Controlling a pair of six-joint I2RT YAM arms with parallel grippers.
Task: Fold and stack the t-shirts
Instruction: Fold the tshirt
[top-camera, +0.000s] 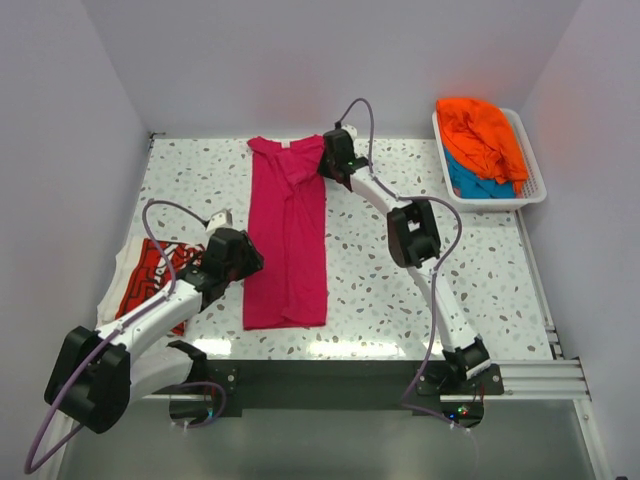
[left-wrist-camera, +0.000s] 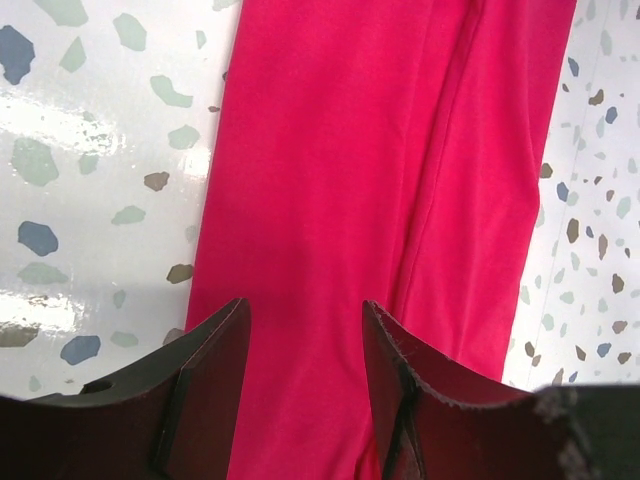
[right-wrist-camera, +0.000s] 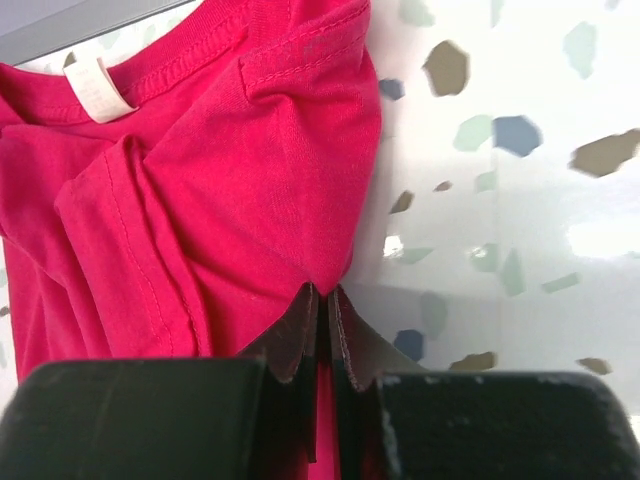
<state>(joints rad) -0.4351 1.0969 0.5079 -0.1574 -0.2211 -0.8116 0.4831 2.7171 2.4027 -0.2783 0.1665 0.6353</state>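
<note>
The pink shirt (top-camera: 288, 240) lies flat on the table (top-camera: 370, 295), well to the left of the basket (top-camera: 530, 170), folded lengthwise into a long strip. Its collar end is level with the basket and its hem end is further from it, toward the arm bases. The right gripper (right-wrist-camera: 322, 295) is pressed together on the strip's shoulder edge, the side facing the basket, and it pinches only a thin bite of cloth just below the collar. The left gripper (left-wrist-camera: 305, 310) hangs spread over the hem half, on the side away from the basket. It holds nothing.

An orange shirt (top-camera: 485, 135) and a teal shirt (top-camera: 475, 185) are heaped inside the basket. A red shirt (top-camera: 150, 280) lies furthest from it, past the pink strip, partly under the left arm.

I judge the next step to be folding the strip end to end, and there are three risks:
- The right pinch is shallow, so a quick lift may let the cloth slip out.
- That pinch may not catch every layer, so the tucked sleeve could spill open.
- If one end lifts while the other lies loose, the strip may twist or skew

The left arm could also drag the red shirt if it swings low
</note>
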